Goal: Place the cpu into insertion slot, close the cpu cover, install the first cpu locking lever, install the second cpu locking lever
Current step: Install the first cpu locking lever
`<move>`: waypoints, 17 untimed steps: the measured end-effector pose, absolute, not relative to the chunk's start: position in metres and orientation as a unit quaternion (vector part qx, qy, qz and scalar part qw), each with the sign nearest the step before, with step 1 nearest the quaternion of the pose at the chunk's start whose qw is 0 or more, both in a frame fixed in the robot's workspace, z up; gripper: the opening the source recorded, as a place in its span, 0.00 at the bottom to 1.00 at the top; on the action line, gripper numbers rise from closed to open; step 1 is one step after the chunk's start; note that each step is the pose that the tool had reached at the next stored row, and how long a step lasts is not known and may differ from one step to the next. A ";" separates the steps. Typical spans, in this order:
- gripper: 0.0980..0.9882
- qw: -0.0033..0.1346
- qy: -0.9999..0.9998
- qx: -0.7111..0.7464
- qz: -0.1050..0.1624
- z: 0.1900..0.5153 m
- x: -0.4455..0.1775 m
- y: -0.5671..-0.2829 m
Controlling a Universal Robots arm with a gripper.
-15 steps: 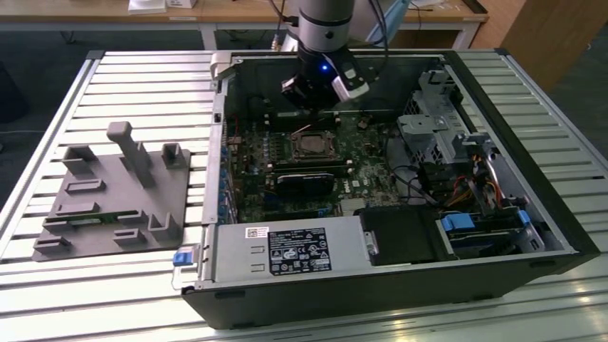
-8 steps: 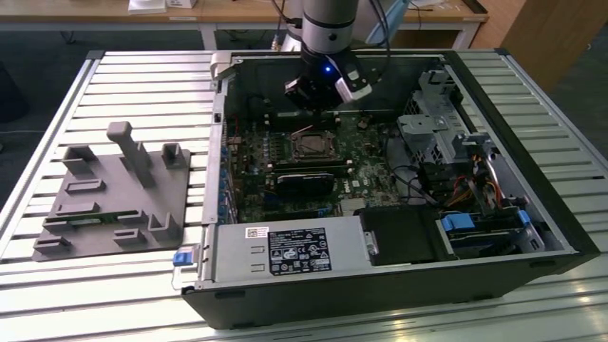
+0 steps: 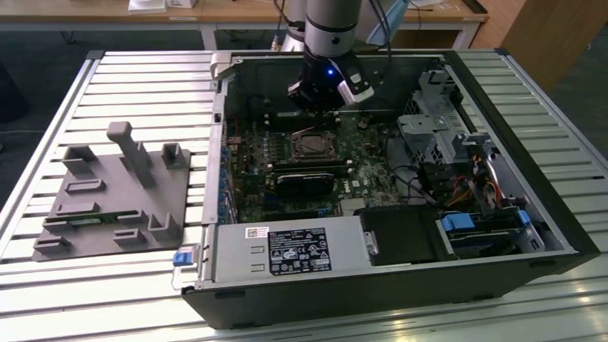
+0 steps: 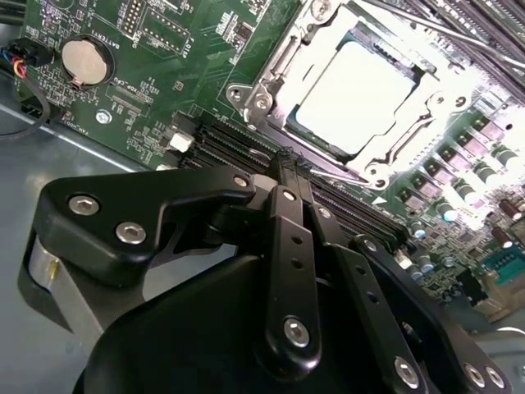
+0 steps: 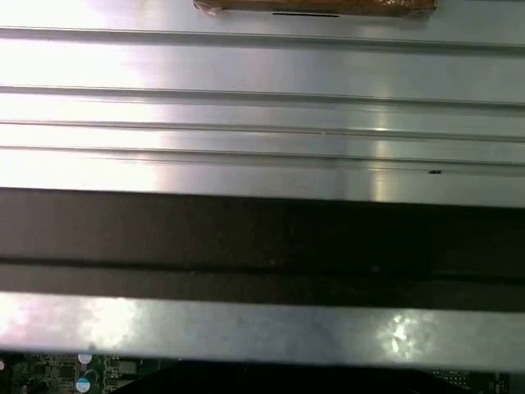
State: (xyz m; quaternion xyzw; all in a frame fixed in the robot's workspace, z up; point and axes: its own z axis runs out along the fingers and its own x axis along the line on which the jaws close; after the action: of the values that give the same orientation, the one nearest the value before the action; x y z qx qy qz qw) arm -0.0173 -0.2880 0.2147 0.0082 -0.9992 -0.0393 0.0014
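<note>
above the motherboard (image 4: 164,49), the gripper (image 4: 287,168), pressed together and empty, hovers near the cpu (image 4: 357,98).

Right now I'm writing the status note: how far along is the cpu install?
Done: the cpu sits in the insertion slot, and the cpu cover looks lowered around it. In hand: nothing; the gripper is shut, empty, near the slot. Left: the locking levers, whose latching I cannot tell.
</note>
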 end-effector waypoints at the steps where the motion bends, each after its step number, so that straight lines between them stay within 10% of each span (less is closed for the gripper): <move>1: 0.01 0.001 -0.999 0.008 -0.039 0.214 -0.017 -0.288; 17: 0.01 0.001 -0.999 0.008 -0.039 0.200 -0.014 -0.287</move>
State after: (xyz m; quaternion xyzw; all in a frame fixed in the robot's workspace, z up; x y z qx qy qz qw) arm -0.0144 -0.2869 0.2003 0.0082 -0.9992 -0.0391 0.0015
